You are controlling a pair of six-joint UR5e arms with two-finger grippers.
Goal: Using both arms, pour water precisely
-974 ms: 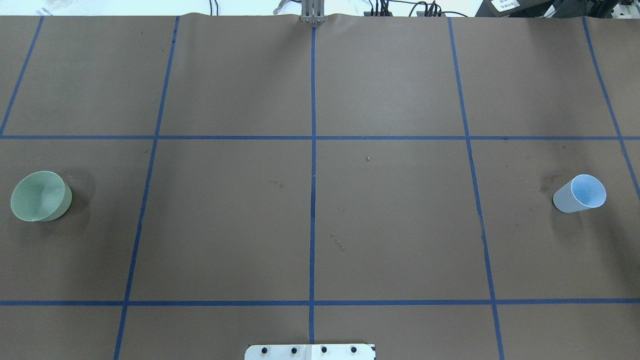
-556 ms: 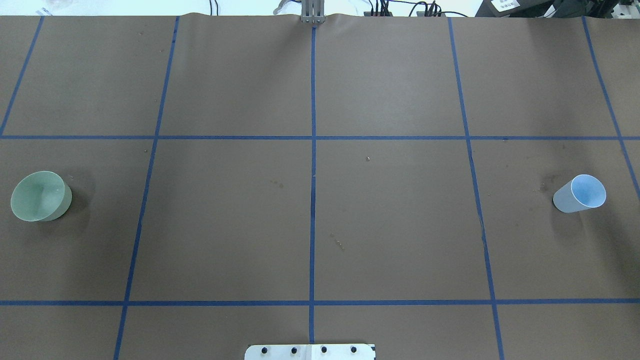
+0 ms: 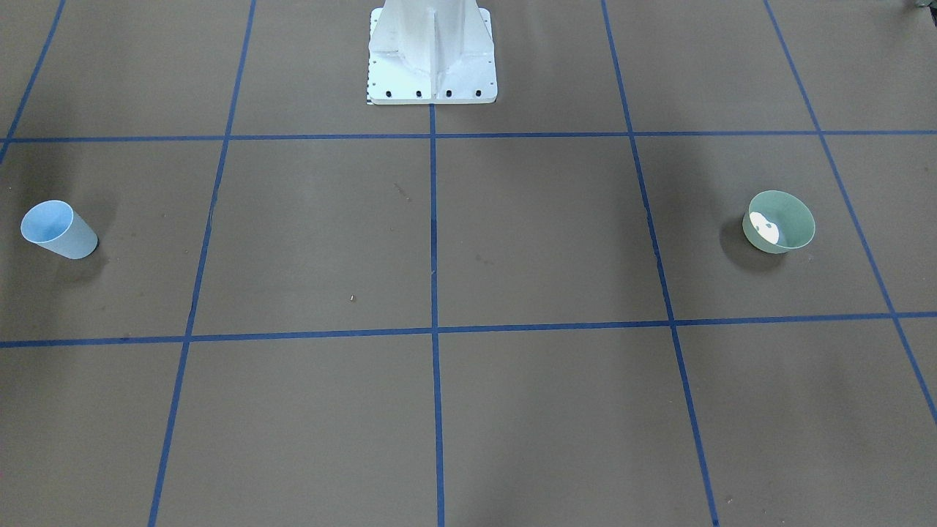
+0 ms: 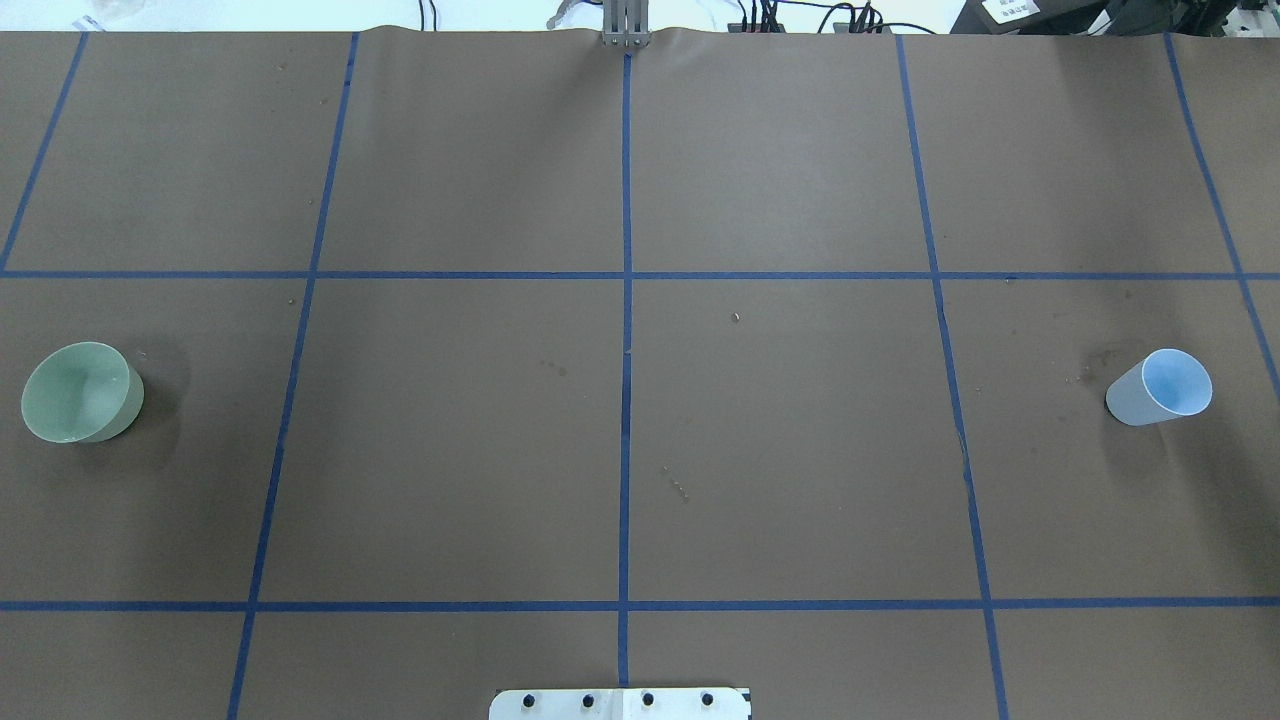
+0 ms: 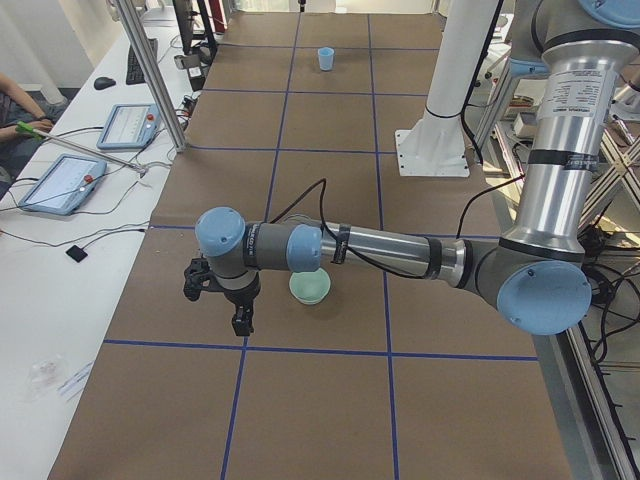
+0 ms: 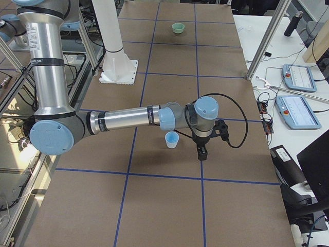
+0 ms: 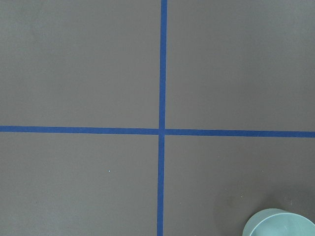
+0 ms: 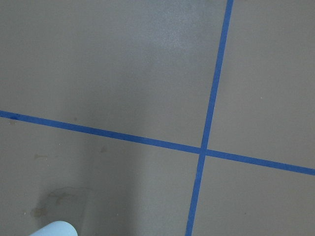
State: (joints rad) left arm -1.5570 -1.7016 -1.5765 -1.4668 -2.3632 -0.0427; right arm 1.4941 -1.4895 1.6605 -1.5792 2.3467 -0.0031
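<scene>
We are seeing both arms stretched well above the brown-papered table (image 4: 780, 450), one at each end. The left arm (image 5: 390, 245) is reaching out from the robot's side, and its gripper (image 5: 243, 322) is pointing down near the green cup (image 5: 310, 288), apart from it. The right arm (image 6: 123, 117) is mirroring it at the far end, with its gripper (image 6: 202, 153) hanging above and to one side of the blue cup (image 6: 171, 139). Both grippers are showing only in the side views, so we cannot tell how far either is parted, but there is nothing between the fingers of either. The two cups are standing upright, mouths up and well apart, in the outer squares of the middle row marked by blue tape lines (image 4: 626, 400). The white pedestal (image 3: 432, 51) is standing on the centre line at the robot's edge.
</scene>
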